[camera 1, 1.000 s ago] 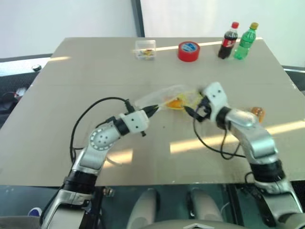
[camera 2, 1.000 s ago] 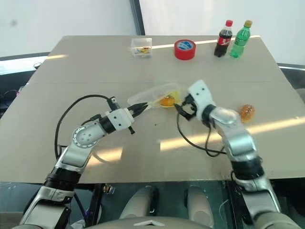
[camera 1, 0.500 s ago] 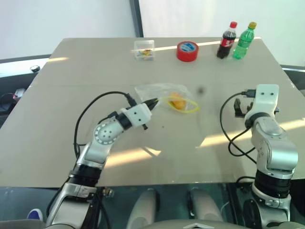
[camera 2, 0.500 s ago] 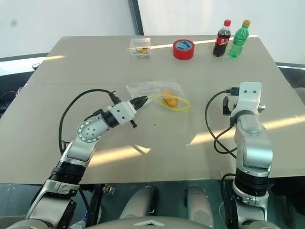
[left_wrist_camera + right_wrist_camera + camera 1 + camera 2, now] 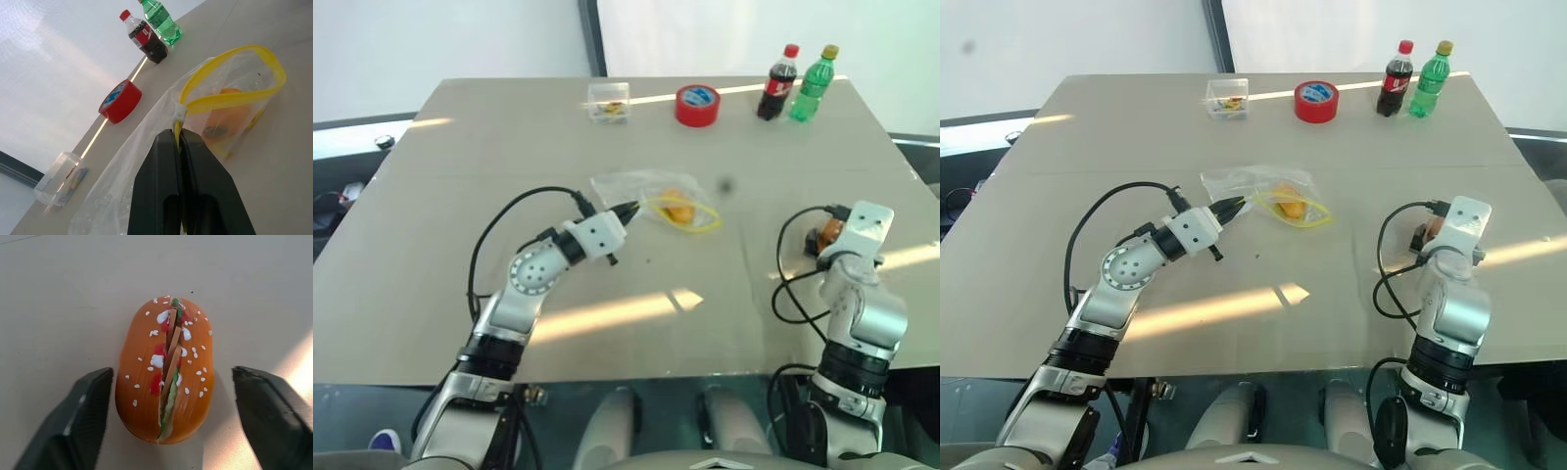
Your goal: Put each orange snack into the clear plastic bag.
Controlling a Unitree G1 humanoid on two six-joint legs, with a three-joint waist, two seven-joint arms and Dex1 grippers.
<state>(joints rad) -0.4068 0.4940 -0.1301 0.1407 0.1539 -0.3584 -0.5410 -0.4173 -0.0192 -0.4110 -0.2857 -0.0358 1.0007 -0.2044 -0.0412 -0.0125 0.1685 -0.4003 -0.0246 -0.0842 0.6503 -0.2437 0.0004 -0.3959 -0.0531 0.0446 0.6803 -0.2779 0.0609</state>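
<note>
The second oval orange snack (image 5: 165, 369), seeded on top and split like a filled bun, lies on the beige table (image 5: 460, 196) at the right side, between the spread fingers of the right gripper (image 5: 168, 418); neither finger touches it. For a good grasp the jaws should probably close evenly on its long flanks. The left gripper (image 5: 179, 139) pinches the yellow strip of the crinkled clear plastic bag (image 5: 656, 196); one orange snack (image 5: 677, 208) is inside.

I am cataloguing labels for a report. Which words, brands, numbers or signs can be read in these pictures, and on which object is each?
No text can be read.
Dark cola bottle: red label, print too blurred.
Green bottle: label unreadable.
Red tape roll: blue-and-white sticker, too blurred.
Small clear box: nothing legible.
</note>
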